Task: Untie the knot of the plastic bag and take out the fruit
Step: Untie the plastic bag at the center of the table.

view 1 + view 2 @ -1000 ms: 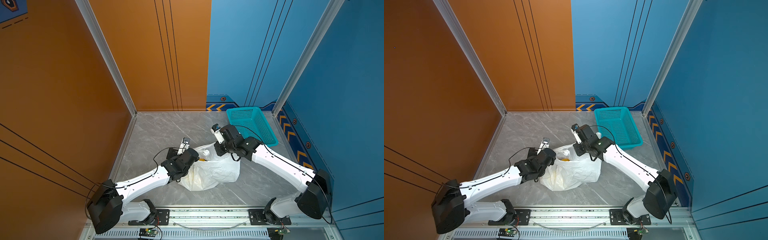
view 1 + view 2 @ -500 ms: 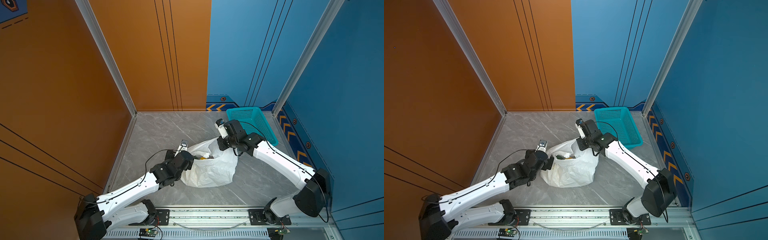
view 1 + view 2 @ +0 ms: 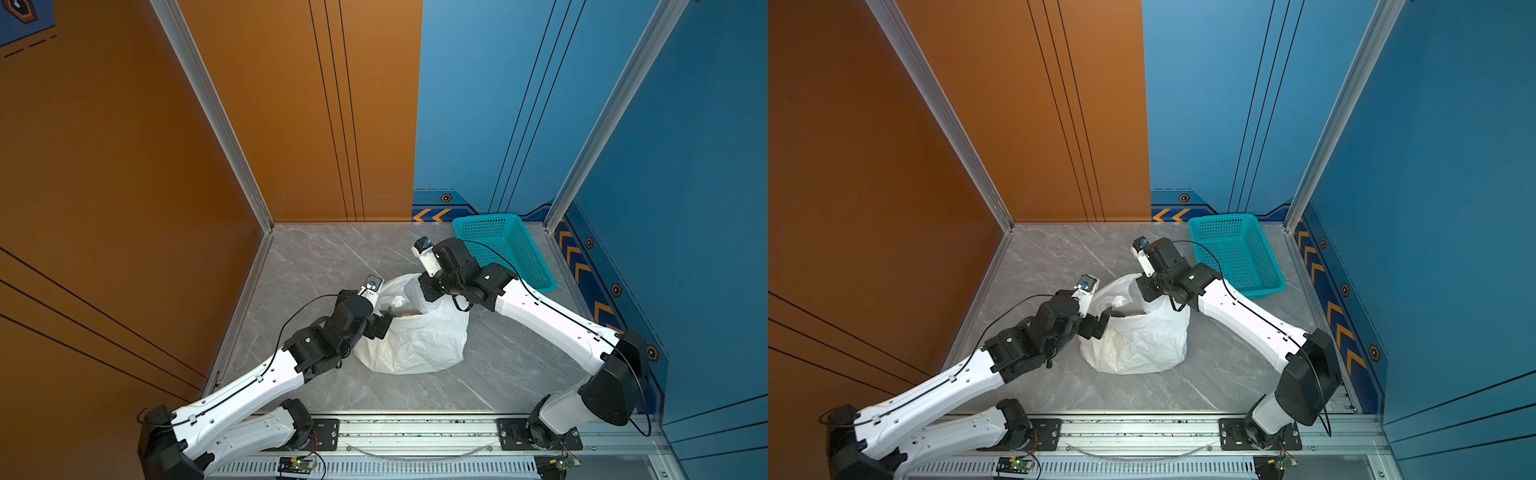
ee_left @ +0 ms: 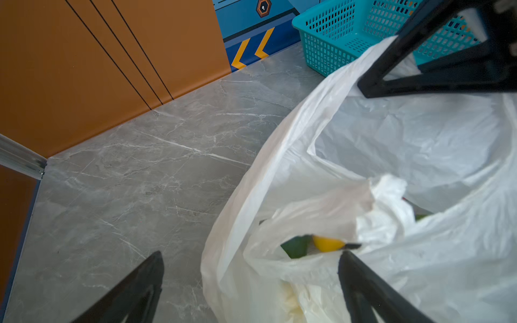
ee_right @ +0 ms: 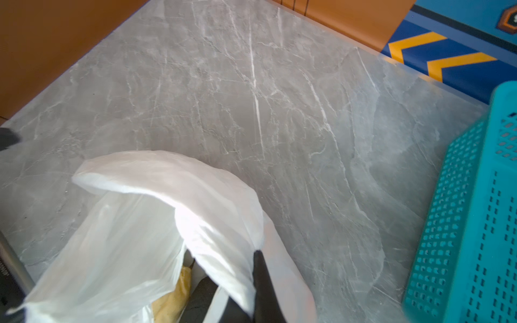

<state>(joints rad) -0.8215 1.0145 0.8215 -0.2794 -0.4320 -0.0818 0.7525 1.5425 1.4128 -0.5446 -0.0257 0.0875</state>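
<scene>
The white plastic bag (image 3: 419,340) (image 3: 1142,345) stands on the grey floor with its mouth gaping. No tied knot shows; a crumpled handle strip (image 4: 386,207) sticks up at the mouth. Fruit shows inside: a yellow piece (image 4: 327,243) beside a green one (image 4: 296,246), and yellow-orange fruit (image 3: 405,312) (image 5: 173,293). My left gripper (image 3: 384,322) (image 3: 1102,322) (image 4: 251,254) is open and straddles the bag's near-left rim. My right gripper (image 3: 428,291) (image 3: 1148,291) (image 5: 257,257) is shut on the bag's far rim and holds it up.
A teal perforated basket (image 3: 486,218) (image 3: 1221,217) (image 4: 321,25) (image 5: 475,223) stands at the back right, just behind the right wrist. Orange and blue walls close in the floor at the back and both sides. A metal rail runs along the front.
My left arm rose a little at the bag's rim, jaws open throughout. The right gripper kept its hold on the rim, and the mouth gapes wider.
</scene>
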